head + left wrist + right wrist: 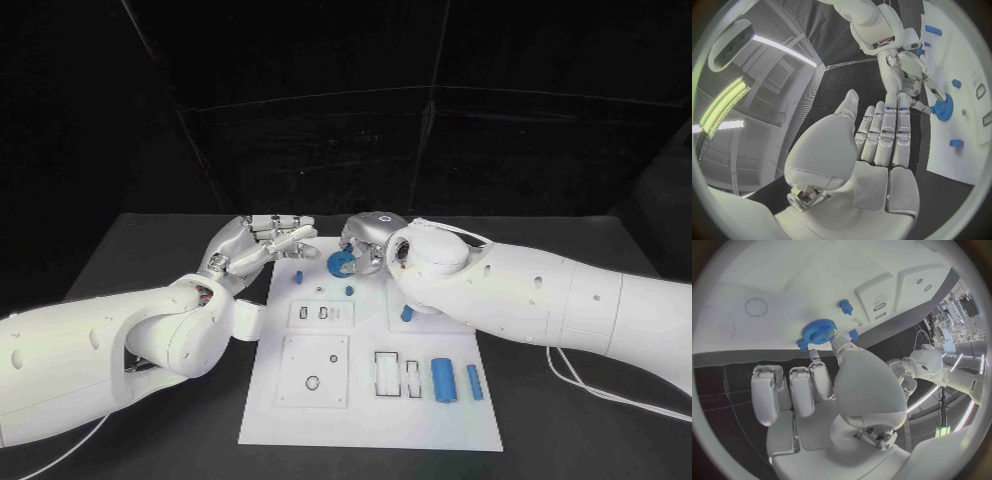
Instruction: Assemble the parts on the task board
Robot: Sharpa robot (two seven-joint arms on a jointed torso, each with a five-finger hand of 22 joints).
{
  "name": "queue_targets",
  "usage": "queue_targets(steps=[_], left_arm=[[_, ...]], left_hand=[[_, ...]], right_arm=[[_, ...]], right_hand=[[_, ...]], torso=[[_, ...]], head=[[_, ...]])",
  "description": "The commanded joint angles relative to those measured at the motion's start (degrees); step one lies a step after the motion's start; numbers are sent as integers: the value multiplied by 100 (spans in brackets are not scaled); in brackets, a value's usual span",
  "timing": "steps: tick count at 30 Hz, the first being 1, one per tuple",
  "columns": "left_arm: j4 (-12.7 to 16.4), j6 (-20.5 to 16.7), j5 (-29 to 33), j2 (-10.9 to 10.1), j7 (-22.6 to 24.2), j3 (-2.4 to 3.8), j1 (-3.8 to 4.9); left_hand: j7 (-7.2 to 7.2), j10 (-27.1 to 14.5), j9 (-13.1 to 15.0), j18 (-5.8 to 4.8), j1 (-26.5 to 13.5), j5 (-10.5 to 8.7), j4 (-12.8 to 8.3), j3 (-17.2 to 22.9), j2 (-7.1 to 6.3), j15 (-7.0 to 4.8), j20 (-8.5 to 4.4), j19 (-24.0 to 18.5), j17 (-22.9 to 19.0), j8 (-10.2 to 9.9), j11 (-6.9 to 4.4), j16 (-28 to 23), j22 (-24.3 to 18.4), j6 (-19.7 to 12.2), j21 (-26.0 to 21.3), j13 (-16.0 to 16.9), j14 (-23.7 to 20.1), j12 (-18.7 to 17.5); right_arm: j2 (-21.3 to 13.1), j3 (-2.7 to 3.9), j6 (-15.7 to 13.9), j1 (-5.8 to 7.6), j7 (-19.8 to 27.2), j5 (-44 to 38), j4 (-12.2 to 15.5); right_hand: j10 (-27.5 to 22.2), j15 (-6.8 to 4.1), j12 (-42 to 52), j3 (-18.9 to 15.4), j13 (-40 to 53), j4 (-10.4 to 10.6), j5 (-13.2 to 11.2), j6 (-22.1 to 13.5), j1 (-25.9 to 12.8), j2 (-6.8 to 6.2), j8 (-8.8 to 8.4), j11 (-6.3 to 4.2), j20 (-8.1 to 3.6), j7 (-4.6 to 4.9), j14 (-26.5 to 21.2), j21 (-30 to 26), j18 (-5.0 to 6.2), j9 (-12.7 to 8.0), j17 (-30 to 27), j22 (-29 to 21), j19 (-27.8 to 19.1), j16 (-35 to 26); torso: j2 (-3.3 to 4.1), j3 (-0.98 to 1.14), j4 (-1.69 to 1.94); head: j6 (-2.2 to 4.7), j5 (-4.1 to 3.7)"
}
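**Technician:** Holding the blue gear point(340, 264) at the far end of the task board point(368, 425), the right hand point(372, 240) pinches it between a fingertip and the thumb; the remaining fingers are curled back, as the right wrist view shows. Does the gear sit on a post?

**Inspector:** That cannot be told; the gear lies at the board surface, touching the fingertips. The left hand point(260, 243) hovers just beside the board's far left corner, fingers straight and together, holding nothing.

**Technician:** Progress status?

**Inspector:** Judged early to middle. Small blue pegs point(299, 276) stand near the gear. Two blue cylinders point(444, 380) lie loose at the near right, beside empty rectangular slots point(387, 373), and the square plate with a round hole point(313, 382) appears unfilled. These remain to be fitted.

**Technician:** Surface and surroundings?

**Inspector:** A black table point(159, 250) carries the white board; dark panels close the space behind it.
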Motion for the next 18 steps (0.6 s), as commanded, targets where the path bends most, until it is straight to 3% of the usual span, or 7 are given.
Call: queue_targets(steps=[1,4,7,11,13,15,18], left_arm=[[14,59,-31,-7,16,5,11],[15,64,-31,-25,17,5,11],[14,67,-31,-48,19,5,13],[6,68,-31,-75,20,5,18],[-16,74,-31,-75,19,4,20],[-38,80,-31,-66,18,4,21],[-87,93,-31,-39,14,4,22]], left_hand=[[32,-5,-4,74,-7,-38,-33,-10,50,10,-10,46,5,-19,32,-29,-9,23,29,-6,20,-29],[32,-5,-4,74,-7,-38,-33,-10,50,10,-10,46,5,-19,32,-29,-9,23,29,-6,20,-29],[33,-5,-4,74,-7,-38,-36,-11,51,10,-10,46,7,-21,33,-32,-10,23,29,-6,20,-32],[33,-4,-4,74,-6,-37,-38,-11,52,10,-10,46,7,-21,32,-33,-10,24,29,-6,21,-32],[32,-2,-3,74,-5,-37,-40,-11,54,9,-10,46,8,-21,32,-33,-10,26,29,-6,22,-33],[32,-2,-3,74,-5,-37,-40,-11,54,9,-10,46,8,-21,32,-33,-10,26,29,-6,22,-33],[32,-2,-3,74,-5,-37,-40,-11,54,9,-10,46,8,-21,32,-33,-10,26,29,-6,22,-33]], right_arm=[[-186,0,-475,8,132,219,150],[-527,-1,-919,7,575,722,389],[-916,0,-1070,9,1114,1350,648],[-1561,1,-1046,19,1675,2248,1088],[-1953,2,-1006,29,1949,2834,1334],[-2213,2,-969,34,2126,3247,1480],[-2556,2,-852,40,2304,3702,1642]], right_hand=[[49,46,46,-50,411,56,44,58,-78,-12,9,15,42,3,468,-3,-28,3,848,1270,395,30],[34,45,29,-65,390,48,83,64,-30,-27,2,13,42,1,453,-38,-4,0,785,1175,320,6],[-78,34,-95,-18,257,-78,211,113,201,-12,10,3,34,-5,395,-159,72,3,553,865,73,-91],[-598,-45,-804,28,-481,-263,437,243,427,-16,42,-63,-27,-48,67,-710,345,6,-659,-319,-844,-730],[-1446,-97,-2228,118,-1864,-355,420,294,548,-18,44,-117,-91,-101,-462,-1565,659,2,-2292,-1783,-1923,-1851],[-1880,-124,-3814,281,-3310,-412,406,331,624,-42,34,-171,-141,-126,-952,-2700,926,-2,-4005,-3318,-2898,-3368],[-1772,-90,-4999,575,-4194,-451,420,370,666,-155,17,-123,-106,-102,-1336,-3517,972,-6,-4748,-3989,-3210,-4570]], torso=[[0,4,-9],[-6,4,-16],[-13,-4,-33],[-18,-1,-54],[-26,8,-73],[-27,12,-57],[-32,20,-55]], head=[[18,-11],[29,-16],[54,-27],[88,-55],[110,-74],[129,-105],[156,-128]])
